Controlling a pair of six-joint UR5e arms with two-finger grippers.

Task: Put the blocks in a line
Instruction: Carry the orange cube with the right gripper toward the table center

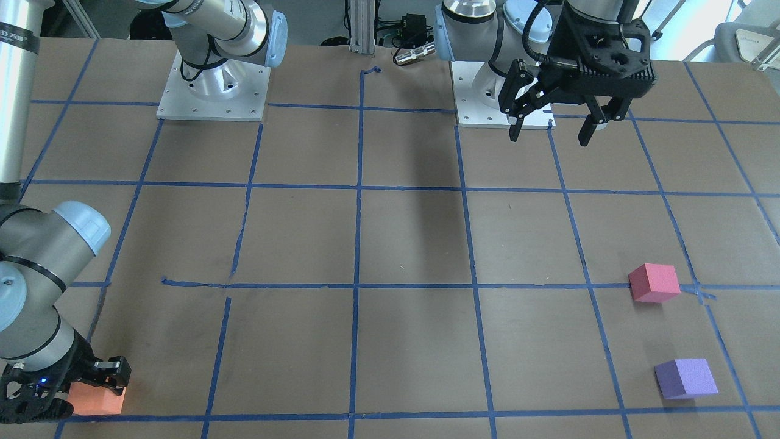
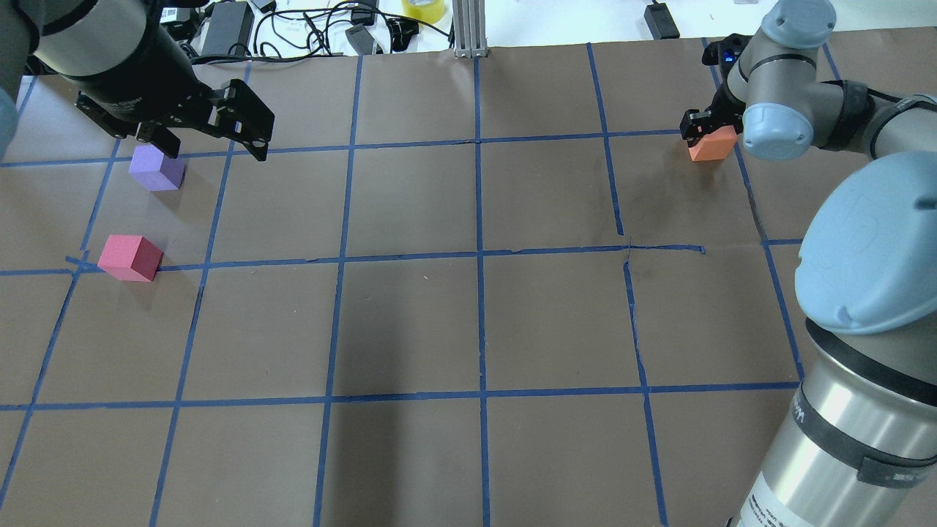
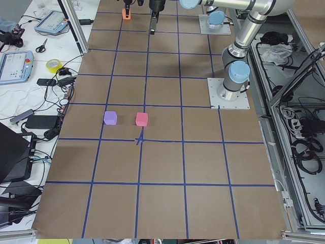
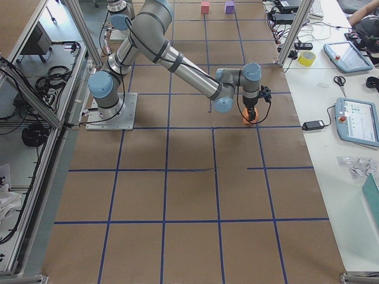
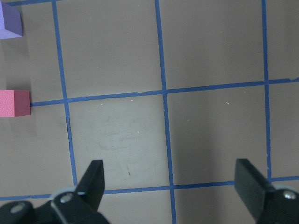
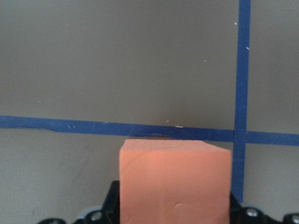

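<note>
1. The right gripper (image 1: 85,393) is reaching down to the far edge of the table (image 2: 410,322), on the robot's right side.
2. Its two fingers are closing on the sides of the orange block (image 2: 712,144), but it is not yet holding that block tight.
3. In the right wrist view the orange block (image 6: 175,182) is filling the space between the black fingers.
4. The orange block is sitting very low, at or just over the brown table top. I cannot tell if it is touching the table.
5. It is staying just beside a spot where two blue tape lines (image 6: 240,70) are crossing.
6. The left gripper (image 2: 216,146) is hanging up in the air over the robot's left side of the table.
7. Its fingers (image 5: 93,179) are standing wide apart, and nothing is sitting between them.
8. The pink block (image 1: 654,283) is lying flat on the table on the robot's left side, with one corner near a crossing of blue tape.
9. The purple block (image 1: 685,378) is lying near the pink block, but the two are not touching. The purple one is sitting farther from the robot.
10. The pink and purple blocks are resting well apart from the orange block, which is waiting on the other side of the table.
</note>
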